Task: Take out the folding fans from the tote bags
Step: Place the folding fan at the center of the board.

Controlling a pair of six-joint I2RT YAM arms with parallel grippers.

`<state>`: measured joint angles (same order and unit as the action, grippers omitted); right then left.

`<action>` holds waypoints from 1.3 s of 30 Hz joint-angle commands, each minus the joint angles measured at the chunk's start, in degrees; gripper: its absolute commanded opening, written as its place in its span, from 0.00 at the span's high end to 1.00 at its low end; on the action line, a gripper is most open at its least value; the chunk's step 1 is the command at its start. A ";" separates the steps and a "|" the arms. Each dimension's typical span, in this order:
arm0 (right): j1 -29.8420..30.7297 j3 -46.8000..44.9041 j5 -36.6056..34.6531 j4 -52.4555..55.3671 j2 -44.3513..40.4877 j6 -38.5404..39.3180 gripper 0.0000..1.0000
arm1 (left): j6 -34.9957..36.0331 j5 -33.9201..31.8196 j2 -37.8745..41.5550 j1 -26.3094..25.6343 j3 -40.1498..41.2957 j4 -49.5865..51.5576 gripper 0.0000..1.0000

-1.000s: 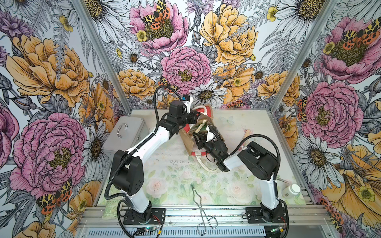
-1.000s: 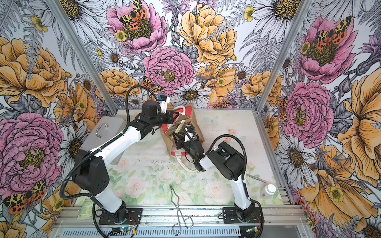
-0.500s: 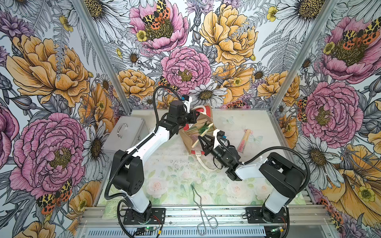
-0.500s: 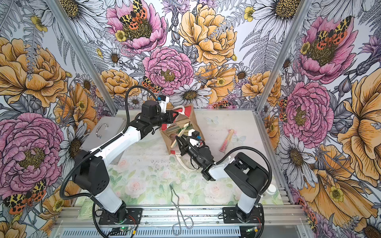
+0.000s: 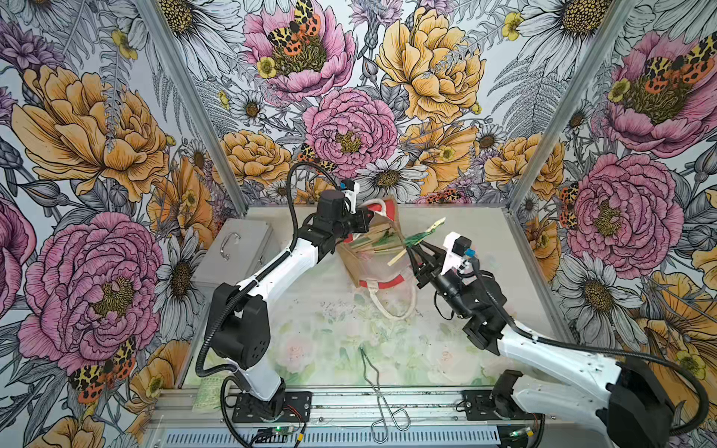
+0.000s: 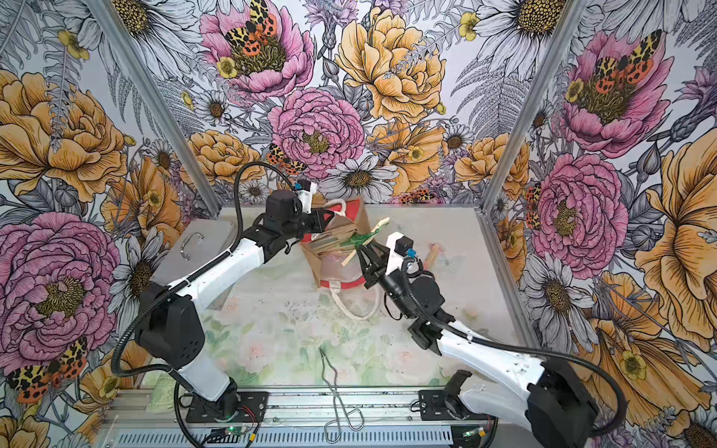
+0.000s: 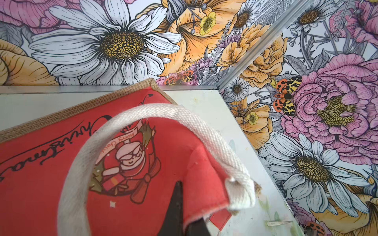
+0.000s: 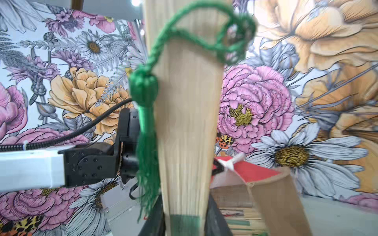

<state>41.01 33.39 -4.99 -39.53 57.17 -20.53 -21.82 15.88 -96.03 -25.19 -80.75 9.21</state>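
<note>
Right tool (image 5: 414,248) pinches green fan (image 8: 188,122) crosswise above tote bag (image 5: 355,271); left tool (image 5: 368,224) pinches bag's rim.

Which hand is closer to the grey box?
Left. The left gripper pinches the tote bag on the side nearest the grey box; the right gripper holds a fan beyond the bag.

I saw bright, even light, leaving only soft shadows on the table (image 5: 329,329). Both top views were sharp. In my right wrist view, the close folding fan (image 8: 184,122) was blurred.
</note>
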 commanded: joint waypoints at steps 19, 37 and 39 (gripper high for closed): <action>-31.87 18.29 5.04 63.18 10.82 -18.22 1.00 | 6.64 -1.07 4.70 -0.07 1.54 -1.21 1.00; -41.21 31.16 16.87 63.65 40.37 -17.96 0.68 | 8.73 -2.86 6.63 -1.79 2.35 -1.08 1.00; -41.54 31.26 16.85 64.20 39.94 -17.83 0.61 | 8.73 -3.13 6.82 -1.97 2.52 -1.13 1.00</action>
<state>-0.10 62.54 10.85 24.18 97.78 -38.13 -14.35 14.39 -91.92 -26.83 -78.67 10.26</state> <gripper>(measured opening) 0.371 0.050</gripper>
